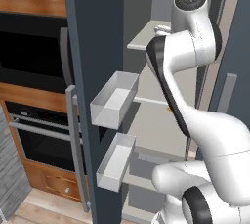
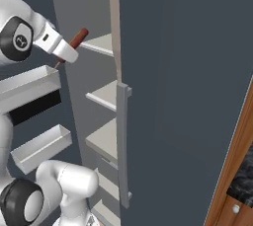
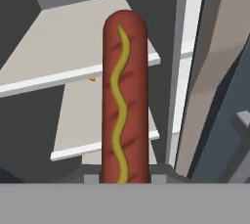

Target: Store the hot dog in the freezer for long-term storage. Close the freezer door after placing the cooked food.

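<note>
Hand view shows the gripper (image 3: pixel 124 179) squeezed tight on the hot dog (image 3: pixel 124 96), with freezer (image 3: pixel 73 42) shelves behind it.

reddish-brown hot dog (image 3: pixel 124 96), wavy yellow stripe

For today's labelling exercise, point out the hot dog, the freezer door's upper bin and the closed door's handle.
hot dog (image 3: pixel 124 96): hand view, mid-length on the mustard line.
upper bin (image 1: pixel 113 100): left base view, pale floor.
closed door's handle (image 2: pixel 122 146): right base view, mid-bar.
</note>
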